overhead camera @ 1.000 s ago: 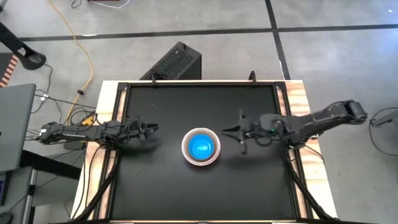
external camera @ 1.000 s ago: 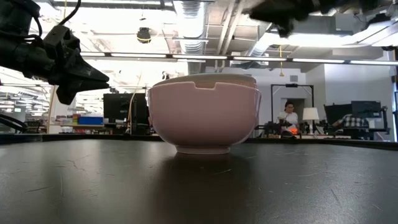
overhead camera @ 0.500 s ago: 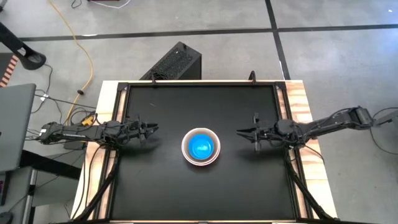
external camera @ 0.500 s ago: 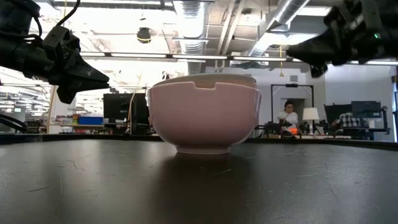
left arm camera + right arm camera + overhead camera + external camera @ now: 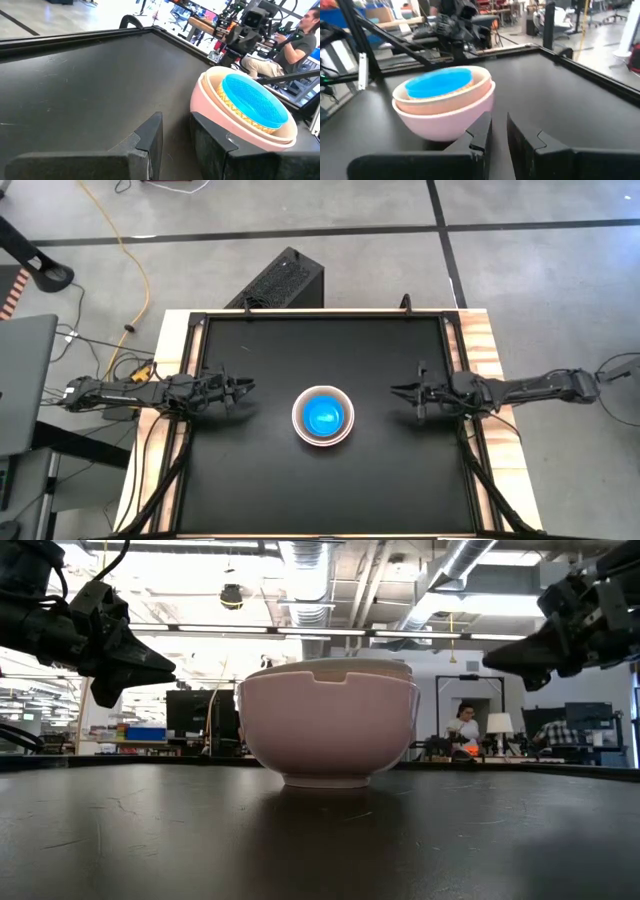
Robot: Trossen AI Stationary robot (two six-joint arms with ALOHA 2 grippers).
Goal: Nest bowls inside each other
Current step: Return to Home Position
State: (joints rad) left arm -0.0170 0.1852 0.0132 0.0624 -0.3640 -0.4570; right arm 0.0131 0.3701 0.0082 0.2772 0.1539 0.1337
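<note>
Left claw (image 5: 248, 387) hovers near the desk's (image 5: 260, 480) left edge, fingers (image 5: 150, 142) a narrow gap apart, holding nothing. Bowls (image 5: 323, 416) sit nested in one upright stack at the desk's middle. The large pink bowl (image 5: 328, 730) is outermost, the bright cyan-blue bowl (image 5: 254, 100) innermost. Right claw (image 5: 395, 390) hangs near the right edge, fingers (image 5: 480, 132) slightly parted, empty, well apart from the stack.

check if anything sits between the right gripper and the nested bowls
Nothing visible does. Only bare black table lies between the right gripper, near the table's right edge, and the nested bowls at the centre. The left gripper waits on the bowls' other side.
</note>
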